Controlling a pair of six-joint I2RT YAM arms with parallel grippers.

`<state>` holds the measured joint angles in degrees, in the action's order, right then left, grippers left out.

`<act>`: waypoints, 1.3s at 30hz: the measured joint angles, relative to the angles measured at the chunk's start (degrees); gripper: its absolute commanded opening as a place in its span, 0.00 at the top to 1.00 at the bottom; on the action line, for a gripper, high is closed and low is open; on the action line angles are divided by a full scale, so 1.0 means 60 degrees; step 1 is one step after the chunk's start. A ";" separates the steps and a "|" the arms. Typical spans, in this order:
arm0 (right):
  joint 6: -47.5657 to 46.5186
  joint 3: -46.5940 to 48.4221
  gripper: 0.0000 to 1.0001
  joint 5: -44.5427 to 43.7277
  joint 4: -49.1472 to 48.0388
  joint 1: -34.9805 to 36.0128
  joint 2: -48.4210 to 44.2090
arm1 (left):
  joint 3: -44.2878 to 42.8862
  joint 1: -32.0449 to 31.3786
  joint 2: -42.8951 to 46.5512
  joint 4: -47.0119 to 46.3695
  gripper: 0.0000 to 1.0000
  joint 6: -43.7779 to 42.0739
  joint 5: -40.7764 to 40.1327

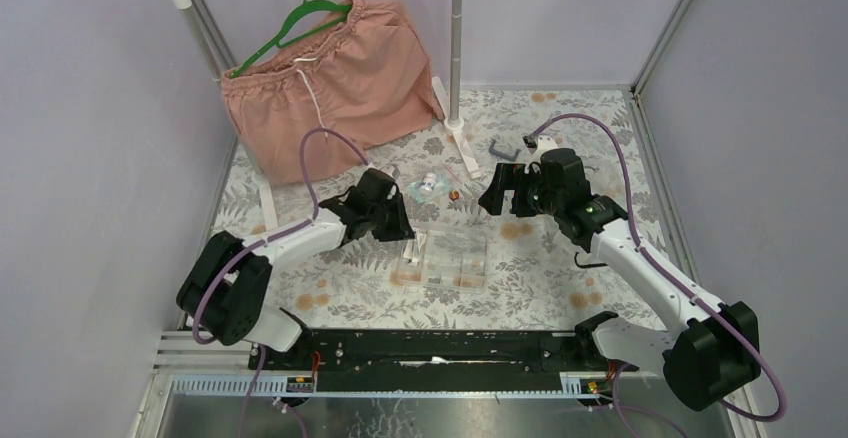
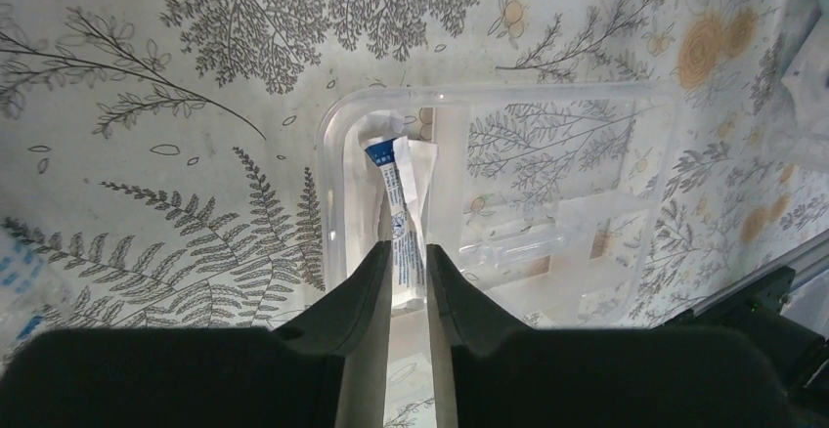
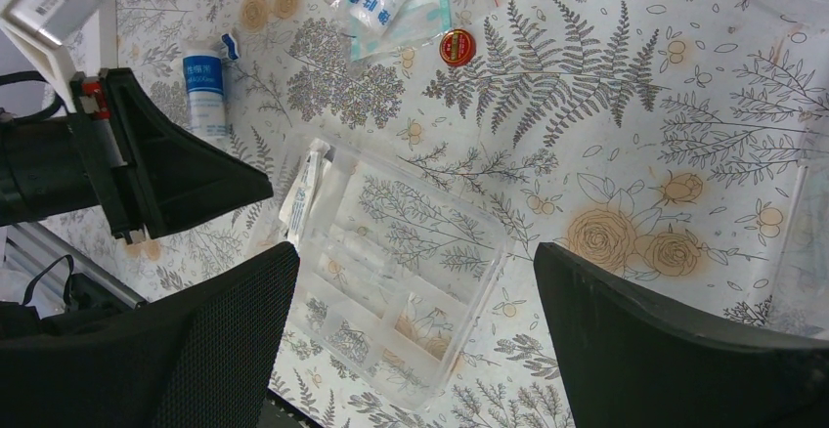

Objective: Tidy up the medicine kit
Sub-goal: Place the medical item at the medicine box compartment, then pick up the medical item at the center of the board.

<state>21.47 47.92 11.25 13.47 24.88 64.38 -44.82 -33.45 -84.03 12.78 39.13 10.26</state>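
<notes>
Left arm, right arm: white link tubes, black joint housings. Purple cable looped behind each wrist. Green light behind right gripper. Gripper fingers matte black, wedge-shaped.

Even, diffuse illumination is observed; shadows are soft. Slight glare is noted on the clear box rim in the left wrist view.

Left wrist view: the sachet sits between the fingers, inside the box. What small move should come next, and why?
Probably open the left gripper wider, then lift straight up. The sachet already lies in the narrow end compartment of the clear box, and the fingers stand close on both its sides; whether they grip it, I cannot tell.
</notes>
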 measured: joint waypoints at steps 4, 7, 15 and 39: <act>0.0000 0.0000 0.00 0.0044 0.0000 0.0000 0.0000 | -0.0357 0.0004 0.0306 0.0375 0.73 -0.0029 -0.0484; 0.0000 0.0000 0.00 0.0047 0.0000 0.0000 0.0000 | -0.0623 0.0113 0.0652 0.0586 0.71 -0.0040 -0.0980; 0.0000 0.0000 0.00 0.0058 0.0000 0.0000 0.0000 | -0.0335 0.1402 0.2073 0.1701 0.40 0.0324 -0.3289; 0.0069 0.0018 0.00 0.0146 0.0007 0.0000 0.0044 | -0.0219 0.1570 -0.0608 0.2113 0.44 -0.0040 -0.4368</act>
<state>21.89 48.03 12.12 13.52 24.88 64.64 -46.13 -24.03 -87.68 25.45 38.89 -15.94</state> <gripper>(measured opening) 0.994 0.629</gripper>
